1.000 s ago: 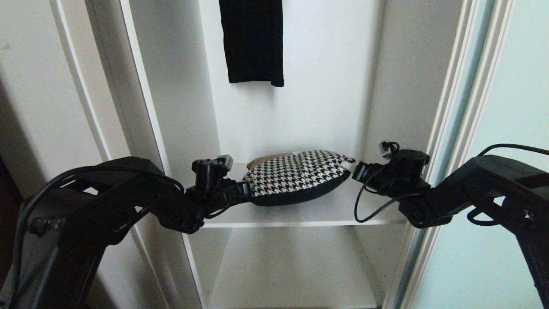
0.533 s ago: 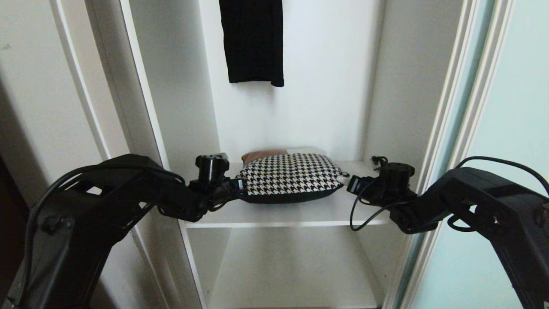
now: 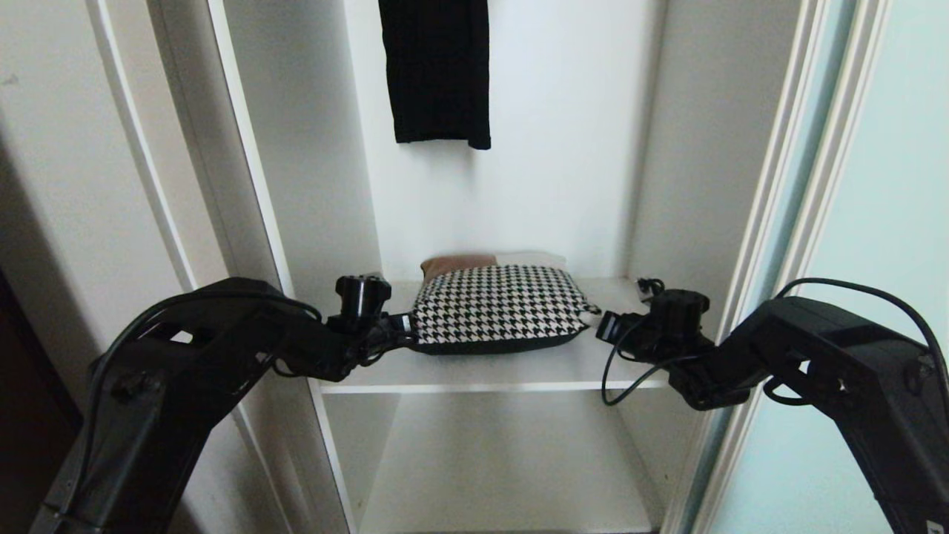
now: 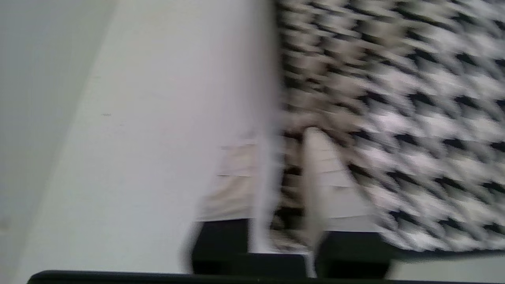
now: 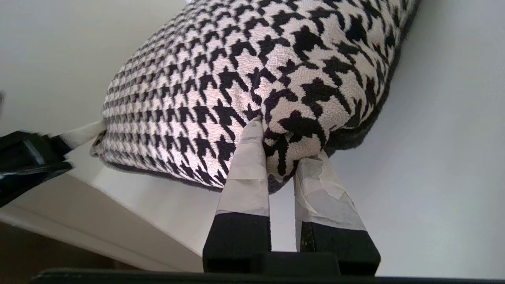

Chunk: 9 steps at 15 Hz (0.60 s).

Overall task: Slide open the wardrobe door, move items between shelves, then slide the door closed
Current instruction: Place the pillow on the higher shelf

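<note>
Our right gripper (image 5: 282, 157), at centre-right of the head view, pinches a corner of the black-and-white houndstooth fabric bundle (image 3: 503, 305) between its taped fingers (image 5: 246, 173). Our left gripper (image 3: 409, 325), left of centre, sits at the bundle's opposite end; we cannot tell its grip. The bundle rests on the flat white shelf board (image 3: 519, 367) mid-frame. The frosted pale aqua sliding door (image 3: 882, 222) fills the right edge.

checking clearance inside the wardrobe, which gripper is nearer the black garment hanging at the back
Left, slightly. The left gripper is at the houndstooth bundle's left corner, below the black garment; the right gripper, pinching the opposite corner, sits farther right.
</note>
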Available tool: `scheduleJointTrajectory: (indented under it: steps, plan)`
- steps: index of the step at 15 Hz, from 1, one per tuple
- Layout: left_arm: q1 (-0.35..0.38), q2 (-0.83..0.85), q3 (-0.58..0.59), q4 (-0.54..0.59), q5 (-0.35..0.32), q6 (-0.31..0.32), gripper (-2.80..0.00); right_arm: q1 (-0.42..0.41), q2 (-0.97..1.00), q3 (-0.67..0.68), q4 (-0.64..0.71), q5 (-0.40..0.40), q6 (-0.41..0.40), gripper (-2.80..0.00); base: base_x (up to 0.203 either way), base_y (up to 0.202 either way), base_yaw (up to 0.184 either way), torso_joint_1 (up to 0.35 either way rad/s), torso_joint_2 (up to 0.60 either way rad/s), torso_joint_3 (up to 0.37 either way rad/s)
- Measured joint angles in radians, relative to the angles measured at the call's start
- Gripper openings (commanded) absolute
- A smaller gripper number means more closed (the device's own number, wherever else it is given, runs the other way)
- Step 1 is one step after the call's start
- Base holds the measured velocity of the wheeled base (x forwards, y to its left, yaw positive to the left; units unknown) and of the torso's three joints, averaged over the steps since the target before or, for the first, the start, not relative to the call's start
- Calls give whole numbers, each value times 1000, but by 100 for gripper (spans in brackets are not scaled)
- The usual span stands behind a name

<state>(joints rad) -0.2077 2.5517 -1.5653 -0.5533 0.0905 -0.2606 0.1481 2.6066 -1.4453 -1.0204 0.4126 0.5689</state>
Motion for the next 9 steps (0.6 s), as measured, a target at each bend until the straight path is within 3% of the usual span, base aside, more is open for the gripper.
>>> scheduleJointTrajectory:
  steps: [4,9]
  plan:
    - [-7,-40,71,-35,-15,-4,0,2,-34,24,65,0,1,-280,0,0,0,0,0,0]
    - [-14,-133,240,-184,-95,-7,0,2,-64,34,89,2,0,-280,0,0,0,0,0,0]
